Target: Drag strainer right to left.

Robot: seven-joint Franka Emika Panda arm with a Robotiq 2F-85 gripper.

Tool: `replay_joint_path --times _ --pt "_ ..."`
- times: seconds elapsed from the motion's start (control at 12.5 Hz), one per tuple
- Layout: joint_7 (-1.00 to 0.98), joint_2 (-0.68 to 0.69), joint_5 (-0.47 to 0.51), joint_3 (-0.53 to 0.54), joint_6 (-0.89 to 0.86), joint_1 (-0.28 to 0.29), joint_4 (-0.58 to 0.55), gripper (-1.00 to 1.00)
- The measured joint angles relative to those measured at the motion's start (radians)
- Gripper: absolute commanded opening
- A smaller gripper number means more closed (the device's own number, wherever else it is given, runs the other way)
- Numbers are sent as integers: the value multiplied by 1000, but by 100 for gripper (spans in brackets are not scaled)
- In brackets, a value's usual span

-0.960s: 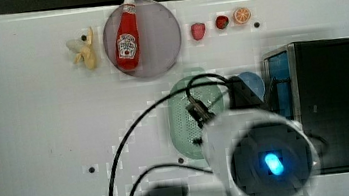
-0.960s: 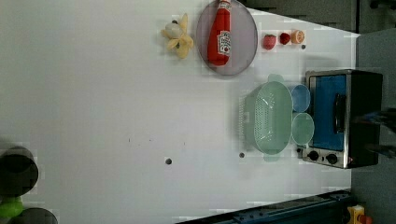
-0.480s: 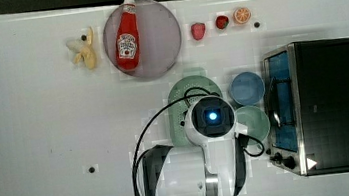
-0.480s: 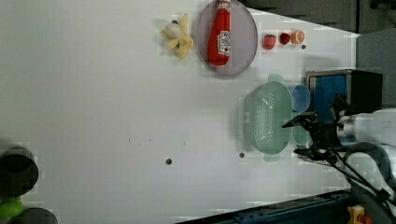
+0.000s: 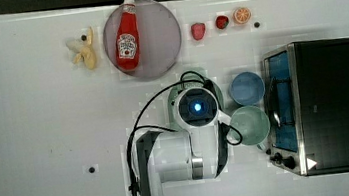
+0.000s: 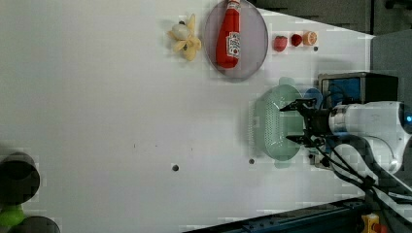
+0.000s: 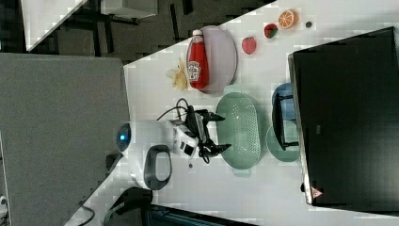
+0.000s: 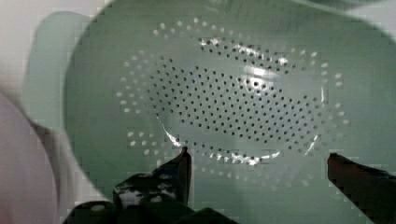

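One pale mint-green oval perforated plastic strainer point(image 6: 272, 121). Two plain round bowls: one blue bowl point(image 5: 246, 88) and one green bowl point(image 5: 250, 124). One red plastic ketchup bottle point(image 5: 126, 38), lying on one round grey plate point(image 5: 164, 33). One peeled yellow banana point(image 5: 85, 52). Three small fruit pieces in a row: two red strawberries point(image 5: 198, 30) point(image 5: 222, 21) and one orange half point(image 5: 241, 15). One black-and-silver toaster oven point(image 5: 334, 103). One white robot arm point(image 7: 146, 150) with one black end effector point(image 6: 299, 121). One white tabletop point(image 5: 31, 135).
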Motion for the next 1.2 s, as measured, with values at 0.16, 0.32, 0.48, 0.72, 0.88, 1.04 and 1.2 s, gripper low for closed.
replay_joint_path --times 0.16,0.32,0.48,0.72,0.88,1.04,1.2 --pt "53 75 -26 10 82 -6 -16 100" --pt "70 145 -23 13 179 0 -25 100" --pt "99 181 -32 16 197 7 -27 100" --pt "136 208 -16 15 203 42 -29 100" --pt "170 204 -26 28 220 69 -31 100" --pt "206 196 -29 73 231 80 -31 100" --pt "266 206 -40 75 228 118 -25 100"
